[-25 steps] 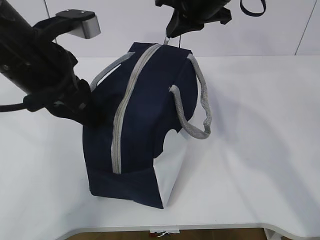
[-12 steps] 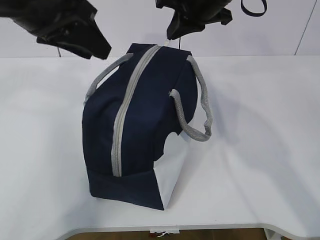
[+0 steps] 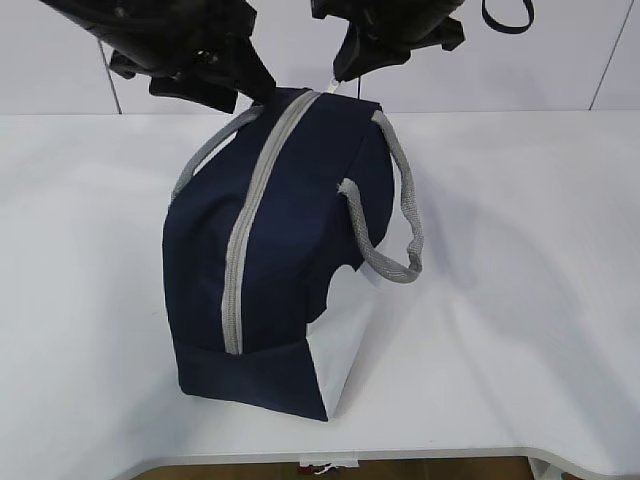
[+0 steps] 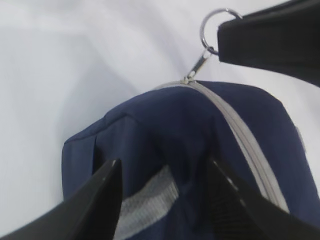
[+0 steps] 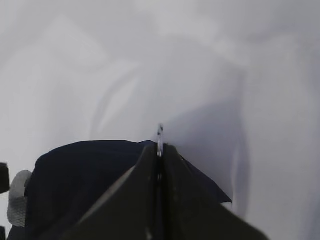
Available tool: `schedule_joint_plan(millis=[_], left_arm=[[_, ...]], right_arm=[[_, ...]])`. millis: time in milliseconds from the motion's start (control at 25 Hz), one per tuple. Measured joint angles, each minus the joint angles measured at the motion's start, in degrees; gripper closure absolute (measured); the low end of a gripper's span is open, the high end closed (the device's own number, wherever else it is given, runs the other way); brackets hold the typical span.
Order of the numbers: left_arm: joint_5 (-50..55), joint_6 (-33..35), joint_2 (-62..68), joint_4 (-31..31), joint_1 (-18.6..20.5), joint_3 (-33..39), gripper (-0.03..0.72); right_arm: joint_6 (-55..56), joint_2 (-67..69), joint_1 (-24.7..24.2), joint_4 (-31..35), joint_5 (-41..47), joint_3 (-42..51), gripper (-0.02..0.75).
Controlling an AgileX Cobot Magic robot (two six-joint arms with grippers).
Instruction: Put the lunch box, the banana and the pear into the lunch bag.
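With my right gripper pinching the ring pull at the far end of the lunch bag (soft, floppy fabric, I judge), my left gripper hangs spread above its near-side handle.

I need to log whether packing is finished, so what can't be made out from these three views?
- Bag contents: the lunch bag is zipped shut in every view, so lunch box, banana and pear cannot be seen.
- Left claw: in the exterior view, cut off by the top edge.
- Ring pull: in the right wrist view, nearly hidden between the right claw fingers.
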Motion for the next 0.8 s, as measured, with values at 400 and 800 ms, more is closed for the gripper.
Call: schedule_joint_plan(millis=[400,800], left_arm=[[-1.2,0.1,5.2,-2.7,0.0,-1.3,0.269],[-1.4,5.8,5.6,-4.7,0.0,-1.3,0.658]], right_arm=[[0.0,0.0,0.0,0.2,0.0,0.0,0.724],[-0.1,0.0,0.0,0.2,0.0,0.0,0.724]])
